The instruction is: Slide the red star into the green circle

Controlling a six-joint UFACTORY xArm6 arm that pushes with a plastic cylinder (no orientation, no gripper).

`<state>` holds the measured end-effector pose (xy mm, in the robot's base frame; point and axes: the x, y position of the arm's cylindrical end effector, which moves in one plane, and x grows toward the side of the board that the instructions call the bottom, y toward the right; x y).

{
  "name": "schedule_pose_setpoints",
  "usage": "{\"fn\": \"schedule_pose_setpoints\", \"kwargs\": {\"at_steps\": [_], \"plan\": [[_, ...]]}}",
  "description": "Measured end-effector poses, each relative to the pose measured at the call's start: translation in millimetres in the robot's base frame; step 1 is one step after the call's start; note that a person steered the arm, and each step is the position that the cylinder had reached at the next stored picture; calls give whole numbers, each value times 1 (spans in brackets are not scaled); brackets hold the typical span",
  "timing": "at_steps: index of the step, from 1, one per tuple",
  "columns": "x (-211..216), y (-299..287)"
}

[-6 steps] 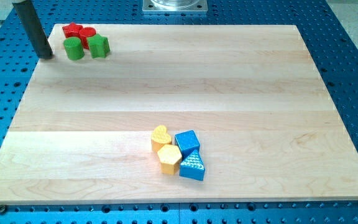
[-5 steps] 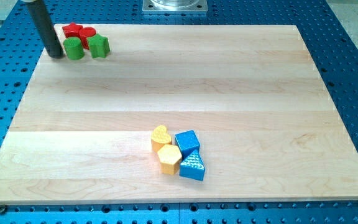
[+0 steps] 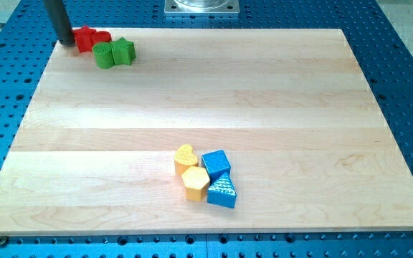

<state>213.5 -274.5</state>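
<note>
The red star [image 3: 84, 37] lies at the board's top left corner, with a red round block [image 3: 102, 36] touching its right side. The green circle [image 3: 104, 55] sits just below and right of the red star, close against the red blocks. A green star [image 3: 124, 51] touches the green circle's right side. My tip [image 3: 65, 42] is just left of the red star, at or very near its left edge. The dark rod rises out of the view's top.
A cluster sits at the lower middle: a yellow heart [image 3: 184, 157], a yellow hexagon [image 3: 195, 182], a blue cube [image 3: 216, 163] and a blue triangle [image 3: 223, 192]. The wooden board [image 3: 264, 100] rests on a blue perforated table. A metal mount [image 3: 201, 6] is at the top edge.
My tip moved right and then up, from left of the green circle to left of the red star. The green circle and green star slid right.
</note>
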Motion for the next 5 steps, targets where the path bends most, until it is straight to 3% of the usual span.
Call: {"fn": "schedule_pose_setpoints", "kwargs": {"at_steps": [5], "plan": [[23, 33]]}}
